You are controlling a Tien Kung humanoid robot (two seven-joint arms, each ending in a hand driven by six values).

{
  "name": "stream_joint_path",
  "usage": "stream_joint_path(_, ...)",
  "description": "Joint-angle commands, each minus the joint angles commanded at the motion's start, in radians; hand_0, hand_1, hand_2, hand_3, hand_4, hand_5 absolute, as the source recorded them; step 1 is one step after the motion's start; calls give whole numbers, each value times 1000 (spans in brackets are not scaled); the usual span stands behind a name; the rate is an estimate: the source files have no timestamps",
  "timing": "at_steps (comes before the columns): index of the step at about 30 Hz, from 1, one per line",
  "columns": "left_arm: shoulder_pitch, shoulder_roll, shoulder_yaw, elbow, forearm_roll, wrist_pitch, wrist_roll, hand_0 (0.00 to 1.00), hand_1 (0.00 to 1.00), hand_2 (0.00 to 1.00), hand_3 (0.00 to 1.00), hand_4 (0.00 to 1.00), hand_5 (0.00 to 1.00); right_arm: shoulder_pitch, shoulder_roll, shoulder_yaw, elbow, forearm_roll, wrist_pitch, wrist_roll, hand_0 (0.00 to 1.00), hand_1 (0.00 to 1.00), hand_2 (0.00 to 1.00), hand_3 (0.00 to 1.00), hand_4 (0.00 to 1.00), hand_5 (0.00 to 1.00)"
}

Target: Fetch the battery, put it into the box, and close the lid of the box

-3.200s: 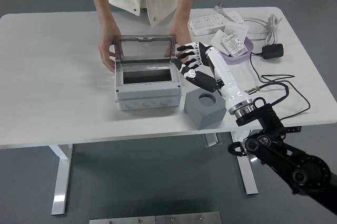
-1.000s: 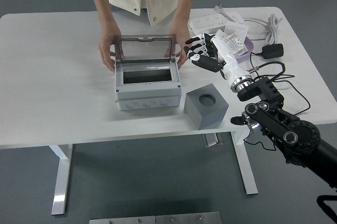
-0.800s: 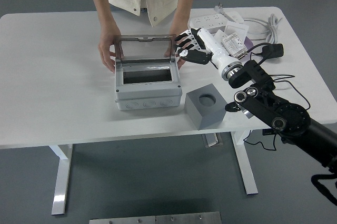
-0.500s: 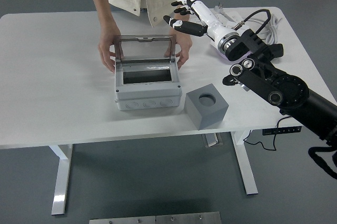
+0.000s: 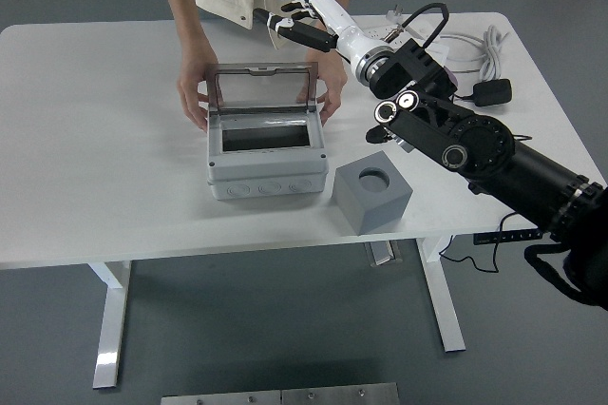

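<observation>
The grey box [image 5: 267, 171] stands mid-table with its clear lid [image 5: 261, 86] upright at the back. A person at the far side holds the box between both hands, one hand [image 5: 194, 93] on its left side and the other [image 5: 332, 91] on its right. My right hand [image 5: 288, 15] hovers high above and behind the lid's right end, in front of the person's body, fingers spread and holding nothing. A grey block [image 5: 372, 194] with a round hole in its top sits right of the box. I see no battery; the box's inside looks dark.
My right arm [image 5: 456, 144] crosses the table's right half and hides much of what lies there. A white cable [image 5: 486, 44] and a black adapter [image 5: 492, 92] lie at the back right. The table's near edge runs just below the box and block.
My right hand has lifted from beside the box's right rear corner and swung up and left, now above the lid. The box, the lid and the person's hands have stayed put.
</observation>
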Motion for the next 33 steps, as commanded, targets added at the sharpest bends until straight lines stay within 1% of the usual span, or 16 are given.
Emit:
stream_joint_path(4,-8,1,4,0,-1,0,0,659,751,718,796,657,273,4,22,-44,-36,35,-9,13,961,819,817,838,937,809)
stream_joint_path(8,-16,-1,10,0,-3,-1,-2,658,751,719,798,658,272,-5,34,-79,-56,58,-15,23,959,817,816,835,933,812)
stream_joint_path(17,-21,-7,5,0,12,-2,1,658,751,718,797,658,273,-30,44,-130,-70,80,-20,34,957,811,814,831,929,814)
stream_joint_path(25,-18,-6,-1,0,17,-1,1,659,751,718,800,659,273,-31,37,-140,-40,41,-19,20,956,808,807,823,920,810)
stream_joint_path(33,-11,-9,2,0,8,1,-1,659,751,718,800,659,273,-33,15,-122,27,-27,-14,-10,956,807,806,823,918,807)
